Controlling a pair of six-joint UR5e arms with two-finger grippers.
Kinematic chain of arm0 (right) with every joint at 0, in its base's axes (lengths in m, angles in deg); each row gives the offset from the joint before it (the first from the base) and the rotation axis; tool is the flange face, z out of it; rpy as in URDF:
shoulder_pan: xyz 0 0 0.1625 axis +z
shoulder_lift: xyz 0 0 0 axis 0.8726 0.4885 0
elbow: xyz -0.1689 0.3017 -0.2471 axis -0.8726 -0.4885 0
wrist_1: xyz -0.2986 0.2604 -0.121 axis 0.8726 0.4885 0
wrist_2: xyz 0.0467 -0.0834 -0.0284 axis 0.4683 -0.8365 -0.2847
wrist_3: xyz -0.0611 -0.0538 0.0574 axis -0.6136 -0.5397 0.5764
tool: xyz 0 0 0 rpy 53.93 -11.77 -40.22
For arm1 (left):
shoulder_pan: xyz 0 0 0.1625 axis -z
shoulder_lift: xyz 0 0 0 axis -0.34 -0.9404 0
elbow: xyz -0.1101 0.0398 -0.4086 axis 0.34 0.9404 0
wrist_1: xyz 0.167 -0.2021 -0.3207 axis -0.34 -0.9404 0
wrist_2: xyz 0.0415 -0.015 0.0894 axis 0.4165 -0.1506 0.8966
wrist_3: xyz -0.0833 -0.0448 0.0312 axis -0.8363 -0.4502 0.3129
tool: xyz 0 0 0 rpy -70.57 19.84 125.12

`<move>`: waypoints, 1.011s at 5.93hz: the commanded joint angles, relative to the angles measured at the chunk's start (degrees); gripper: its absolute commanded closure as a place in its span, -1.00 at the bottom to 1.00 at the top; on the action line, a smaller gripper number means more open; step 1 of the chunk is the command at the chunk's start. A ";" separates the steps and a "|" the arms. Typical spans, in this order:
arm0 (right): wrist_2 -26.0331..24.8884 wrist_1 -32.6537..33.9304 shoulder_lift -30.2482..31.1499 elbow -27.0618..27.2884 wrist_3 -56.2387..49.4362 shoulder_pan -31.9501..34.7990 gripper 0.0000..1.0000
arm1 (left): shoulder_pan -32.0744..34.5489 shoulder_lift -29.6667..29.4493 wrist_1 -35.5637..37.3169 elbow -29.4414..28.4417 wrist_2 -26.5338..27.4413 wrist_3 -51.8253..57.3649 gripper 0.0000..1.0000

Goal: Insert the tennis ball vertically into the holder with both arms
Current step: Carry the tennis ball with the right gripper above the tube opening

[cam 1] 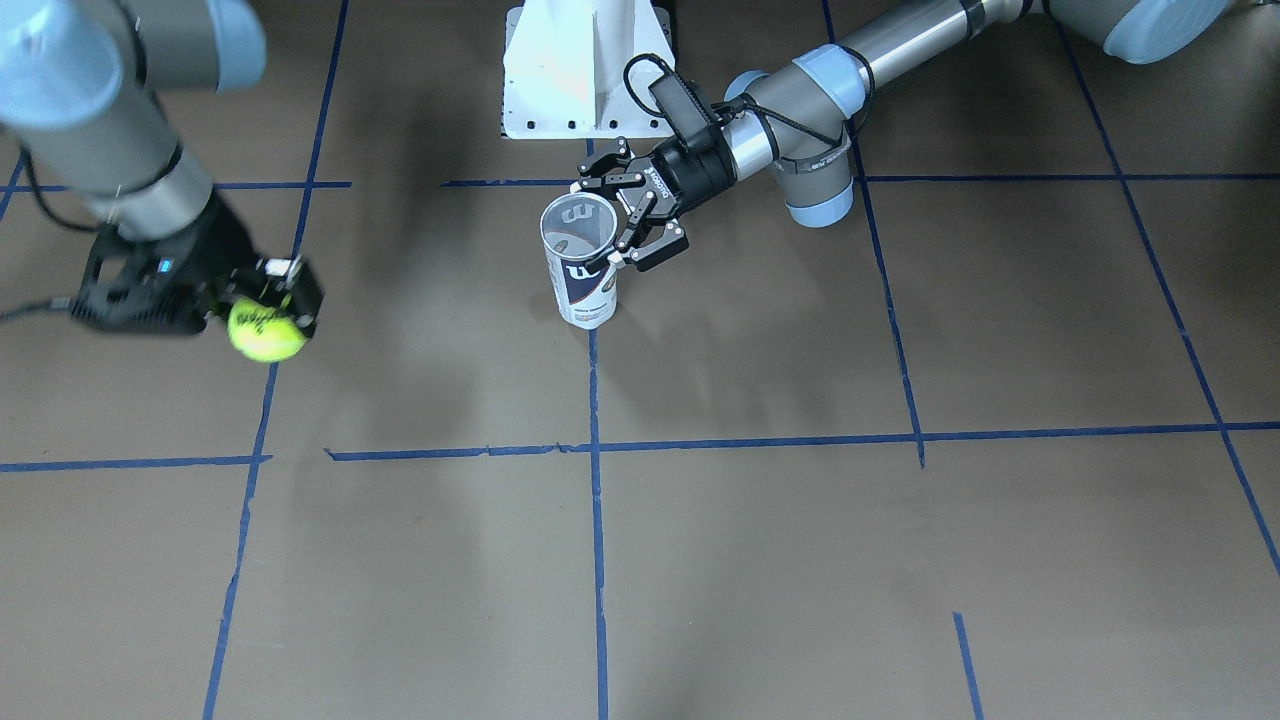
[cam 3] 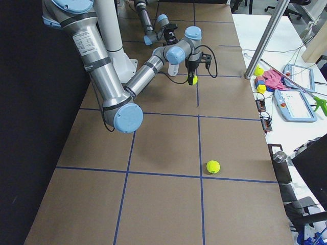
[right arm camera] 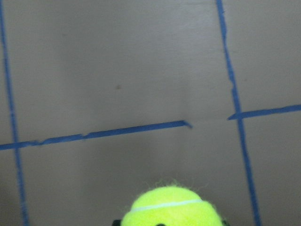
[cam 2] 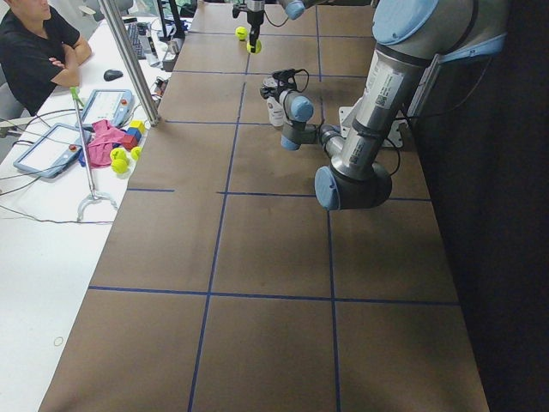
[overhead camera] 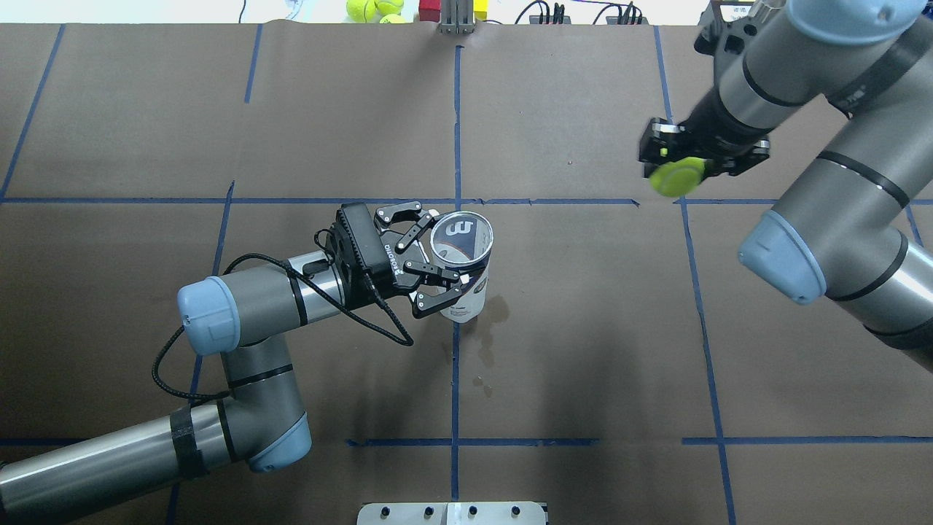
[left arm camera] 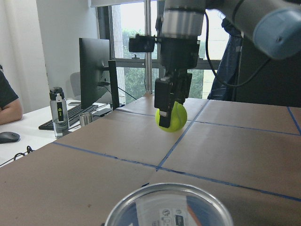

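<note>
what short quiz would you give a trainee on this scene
1. True or false: the tennis ball is already inside the holder.
2. Which gripper holds the ball? A. left B. right
3. Fill in: the left gripper straddles the holder, which stands ____ on the table.
Key: 1 false; 2 B, the right gripper; 3 upright.

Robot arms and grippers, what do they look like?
Both the left arm and right arm are grey tubes with light-blue joint caps and black bands. The left gripper and right gripper are black two-finger linkages; a black cable trails along the left arm.
</note>
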 commanded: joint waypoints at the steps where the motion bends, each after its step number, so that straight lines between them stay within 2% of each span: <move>1: 0.12 2.90 -9.40 5.03 18.48 -6.43 0.97 | -0.11 -0.07 0.06 -0.41 0.27 0.00 -0.45; 3: -6.19 2.81 -15.22 2.42 24.34 -13.30 0.96 | -0.20 -0.16 0.06 -0.42 0.27 0.00 -0.45; 4: -7.61 2.72 -17.95 -1.43 24.36 -14.19 0.96 | -0.20 -0.24 0.06 -0.42 0.27 0.00 -0.45; 6: -8.67 2.63 -19.11 -4.36 24.45 -15.69 0.95 | -0.20 -0.24 0.06 -0.42 0.27 0.00 -0.45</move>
